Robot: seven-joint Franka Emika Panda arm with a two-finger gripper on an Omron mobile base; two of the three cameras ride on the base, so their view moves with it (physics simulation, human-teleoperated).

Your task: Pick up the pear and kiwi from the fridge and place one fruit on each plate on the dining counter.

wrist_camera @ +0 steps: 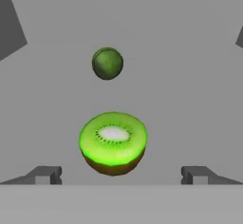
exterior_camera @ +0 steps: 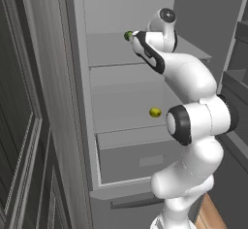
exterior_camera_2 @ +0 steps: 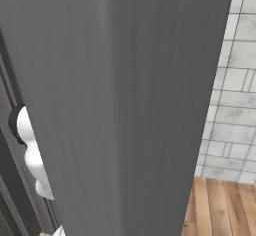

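In the hand view the kiwi (wrist_camera: 113, 142) lies cut face up on a fridge shelf, bright lime-green with a brown underside. It sits just ahead of my gripper (wrist_camera: 121, 174), centred between the two fingertips (wrist_camera: 47, 173), which stand wide open. In the left base view my arm reaches into the open fridge (exterior_camera: 121, 58) at the upper shelf. There a small green fruit (exterior_camera: 128, 35) shows at the tip of the gripper (exterior_camera: 134, 36); whether it is the kiwi I cannot tell. The pear (exterior_camera: 155, 112), small and yellow-green, rests on the shelf below.
A dark green ball (wrist_camera: 107, 63) sits farther back on the same shelf as the kiwi. A grey drawer (exterior_camera: 145, 160) closes the fridge's bottom. A broad grey panel (exterior_camera_2: 125, 105) blocks the right base view, with tiled wall (exterior_camera_2: 240, 80) and wooden floor (exterior_camera_2: 220, 210) beside it.
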